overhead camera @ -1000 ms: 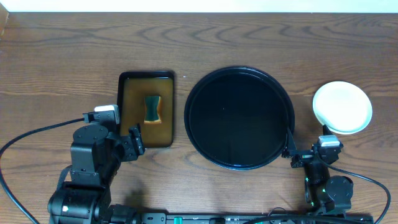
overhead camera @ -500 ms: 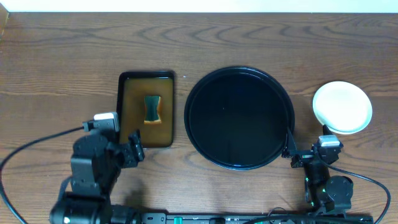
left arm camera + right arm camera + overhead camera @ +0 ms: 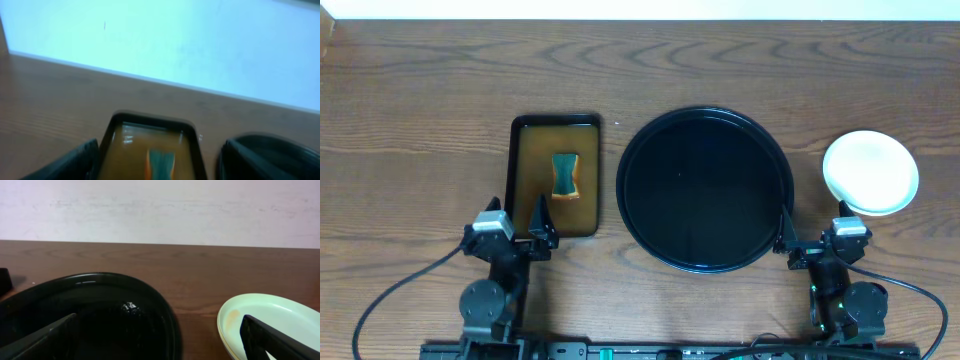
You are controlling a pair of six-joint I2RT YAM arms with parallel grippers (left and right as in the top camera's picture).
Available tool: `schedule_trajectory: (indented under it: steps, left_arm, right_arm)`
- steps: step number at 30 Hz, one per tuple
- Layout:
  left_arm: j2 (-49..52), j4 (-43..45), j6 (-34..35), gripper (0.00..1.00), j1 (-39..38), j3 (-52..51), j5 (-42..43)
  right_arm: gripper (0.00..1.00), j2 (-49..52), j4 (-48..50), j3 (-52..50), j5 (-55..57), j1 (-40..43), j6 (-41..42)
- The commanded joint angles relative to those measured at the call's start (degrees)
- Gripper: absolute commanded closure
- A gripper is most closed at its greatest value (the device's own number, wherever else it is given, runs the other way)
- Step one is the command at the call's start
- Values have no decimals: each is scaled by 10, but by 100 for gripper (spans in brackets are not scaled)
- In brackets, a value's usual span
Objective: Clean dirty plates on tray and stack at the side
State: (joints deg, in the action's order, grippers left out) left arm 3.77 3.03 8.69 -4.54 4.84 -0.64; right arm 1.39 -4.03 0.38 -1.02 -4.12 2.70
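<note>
The left pincer (image 3: 515,238) and the right pincer (image 3: 818,245) rest open at the near edge of the bench (image 3: 420,90). The plates (image 3: 870,172) sit stacked by its right edge, beside the round black tray (image 3: 705,190).

Both arms matte blk. L arm (image 3: 483,298): round joint housing, chunky links. L cam box (image 3: 492,224) on the wrist is silver-grey, and a thin blk L cable (image 3: 415,275) curves off it. R arm (image 3: 860,305): same build, grey R cam box (image 3: 850,229), sm green LEDs (image 3: 817,297) lit along the link, blk R cable (image 3: 920,291) arcing out. R gripper (image 3: 813,228): its fingers (image 3: 40,340) are flat charcoal wedges w/ straight edges, no markings I can read. L gripper (image 3: 515,225): wrist view too blurry, just two dark L fingers (image 3: 65,162).
</note>
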Motion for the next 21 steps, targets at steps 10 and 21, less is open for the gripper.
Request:
schedule_trajectory:
  steps: [10,21]
  left_arm:
    - [-36,-68,-12,21,3,-46,-43]
    - [-35,-68,-12,21,3,-46,-43]
  right_arm:
    - [1,0,-2,-1,3,-2,0]
    - [1,0,-2,-1,3,-2,0]
